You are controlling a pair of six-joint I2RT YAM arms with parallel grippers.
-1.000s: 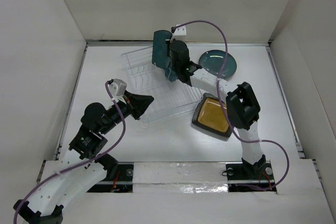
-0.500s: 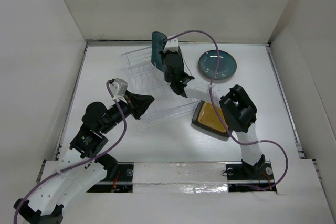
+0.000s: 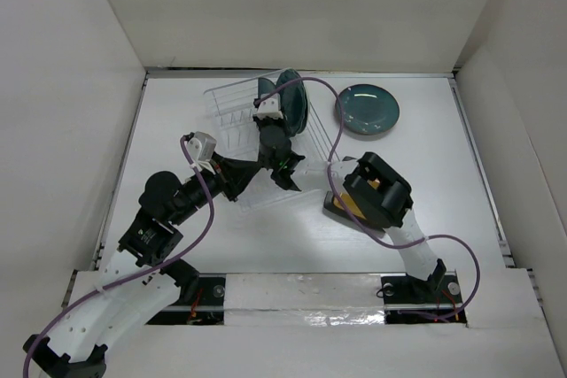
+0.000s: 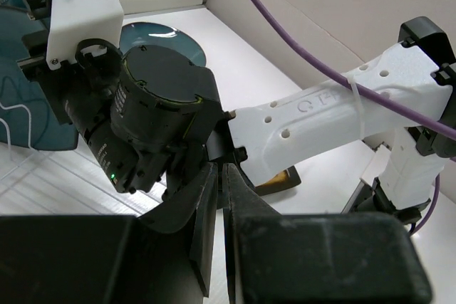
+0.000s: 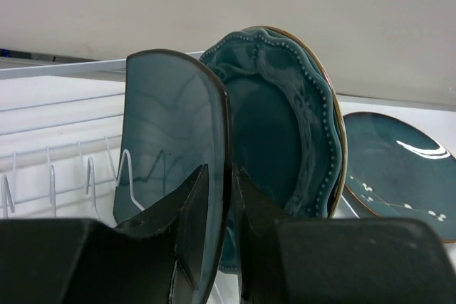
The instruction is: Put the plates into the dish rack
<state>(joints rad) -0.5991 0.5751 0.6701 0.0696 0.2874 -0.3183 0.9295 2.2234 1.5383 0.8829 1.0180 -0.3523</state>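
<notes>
Top external: left end effector (image 3: 248, 172) sits at the near-left corner of the dish rack (image 3: 223, 99), jaws almost closed (can't tell whether they pinch the clear rim). Right end effector (image 5: 219, 174) is opening around the near edge of the teal square plate (image 5: 174, 126). That plate is upright over the slot ribs, just beside the teal scalloped plate (image 5: 285, 119) standing in the rack. Dark teal round plate (image 3: 367, 110) and amber square plate (image 3: 348, 205) lie on the surface (image 3: 443, 174), not loaded.

Risks: releasing before the square plate seats between ribs would tip it onto the scalloped one. A crooked pull-out could drag it or shove the light rack.

Versus 1 s ago: right arm swung left and lower, plate now down at the ribs; left arm unmoved.
</notes>
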